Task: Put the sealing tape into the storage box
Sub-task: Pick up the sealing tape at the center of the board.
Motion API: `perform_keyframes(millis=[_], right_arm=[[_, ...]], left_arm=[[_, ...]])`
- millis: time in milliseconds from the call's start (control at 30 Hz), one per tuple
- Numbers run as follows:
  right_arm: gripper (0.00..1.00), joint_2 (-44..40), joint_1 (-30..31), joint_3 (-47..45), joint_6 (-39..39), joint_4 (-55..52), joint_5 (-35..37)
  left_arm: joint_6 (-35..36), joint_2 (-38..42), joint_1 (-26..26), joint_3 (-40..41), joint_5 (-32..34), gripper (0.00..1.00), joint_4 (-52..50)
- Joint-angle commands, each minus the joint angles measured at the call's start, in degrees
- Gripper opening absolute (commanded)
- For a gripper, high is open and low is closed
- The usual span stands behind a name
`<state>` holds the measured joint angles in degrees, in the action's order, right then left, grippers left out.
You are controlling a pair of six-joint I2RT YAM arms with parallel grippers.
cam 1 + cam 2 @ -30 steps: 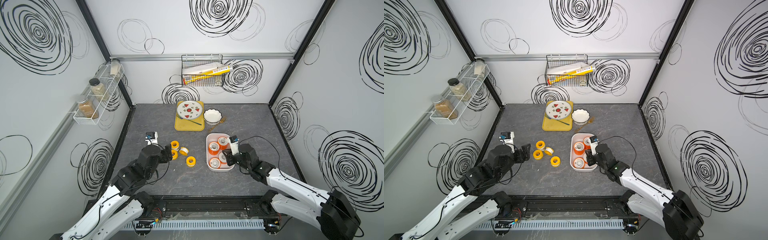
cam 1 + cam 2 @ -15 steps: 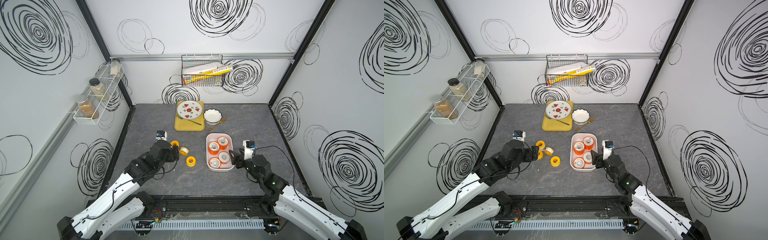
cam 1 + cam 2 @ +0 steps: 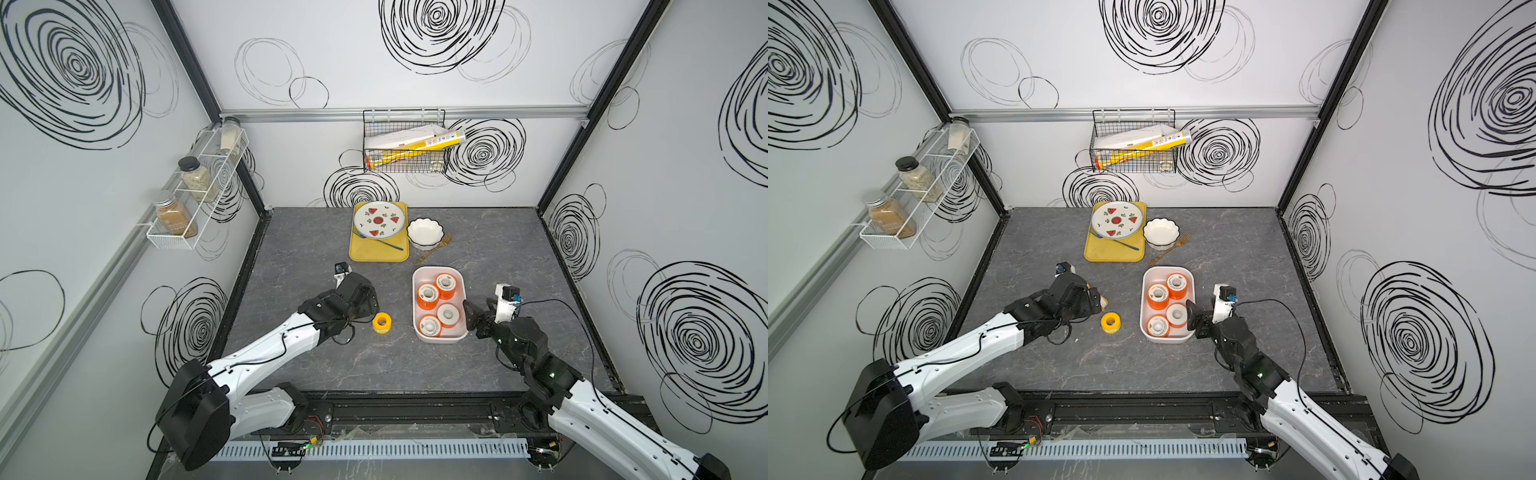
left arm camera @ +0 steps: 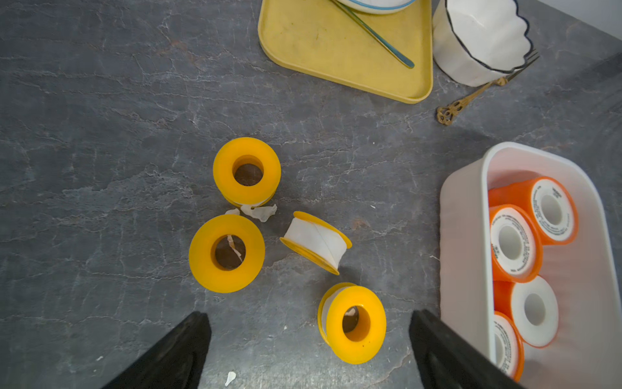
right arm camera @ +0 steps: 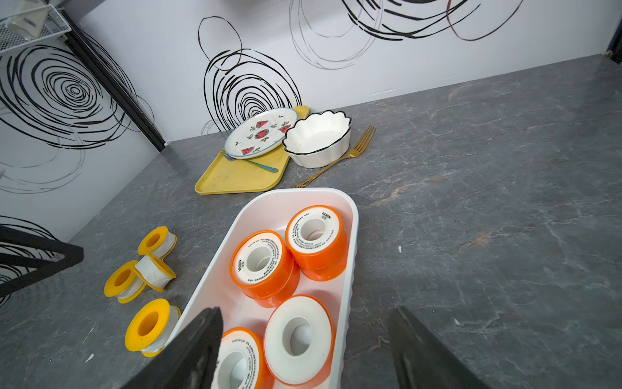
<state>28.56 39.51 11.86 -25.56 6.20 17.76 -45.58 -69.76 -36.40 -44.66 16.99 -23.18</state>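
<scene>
Two arms, the left arm and the right arm, reach in from the near rail over the grey surface. The left tool hangs with its jaws spread wide and nothing between them, just above the loose sealing tape. The right tool is also wide open and empty, poised by the right side of the storage box.

Four yellow-flanged spools rest on the surface to the left of the box. The nearest spool lies flat, close to the box wall and just ahead of the open left jaws. Behind it a tipped spool rests on its side with the white winding showing, just beside two flat ones, one of them trailing a scrap of loose tape. In both top views only the nearest spool is plain; the other three are probably under the left arm.

Inside the box sit four orange spools, close together in two pairs; one near spool shows a plain white face.

Farther back, a gold fork lies on the surface beside a white scalloped bowl. Next to the bowl a yellow tray carries a watermelon plate and a thin blue utensil. On the back wall hangs a black wire basket; a white wire shelf with jars is on the left wall.
</scene>
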Motion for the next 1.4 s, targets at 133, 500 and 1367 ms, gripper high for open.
perform_keyframes(millis=[133, 500, 1367], right_arm=[[0.82, -1.66, -0.02, -1.05, -0.66, 0.33, 1.19], [0.82, 0.0, -0.04, -0.71, -0.61, 0.92, 1.13], [0.82, 2.12, -0.08, -0.08, -0.63, 1.32, 0.97]], left_arm=[[-3.61, -7.59, -0.36, -2.67, 2.59, 0.99, 4.43], [-4.76, -17.83, -0.76, -7.4, 2.3, 0.99, 5.4], [-4.09, -25.06, -1.54, -8.09, 8.56, 0.8, 3.84]])
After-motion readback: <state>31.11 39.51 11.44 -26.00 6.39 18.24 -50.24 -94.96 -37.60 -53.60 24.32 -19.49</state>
